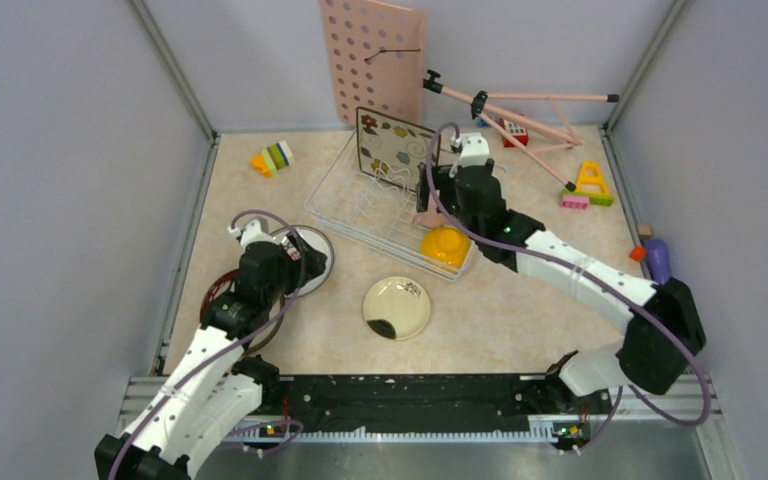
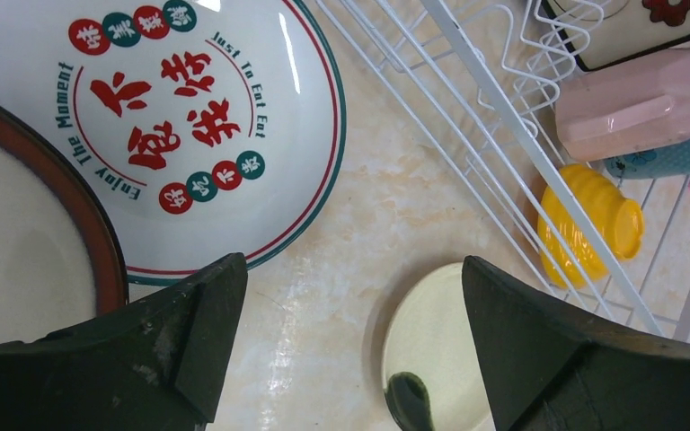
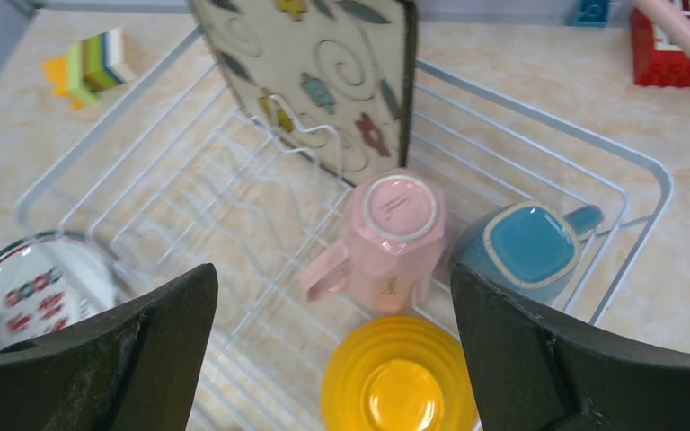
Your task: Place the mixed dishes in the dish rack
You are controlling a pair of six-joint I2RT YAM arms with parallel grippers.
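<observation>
Rack (image 3: 539,115): white wire, thin prongs | ribbed yellow bowl (image 3: 400,386) inverted inside | left claw (image 2: 350,305), right claw (image 3: 332,278): spread, empty

The top external camera looks down from above and behind the arm bases (image 1: 585,375), at the bottom of its frame, and takes in the whole table (image 1: 520,320) from afar. The left wrist camera sits close over the tabletop with the dish rack (image 2: 503,117) at its upper right, while the right wrist camera looks down into that rack from close above; both show the orange-yellow bowl (image 3: 398,386) and pink cup (image 3: 393,238).
</observation>
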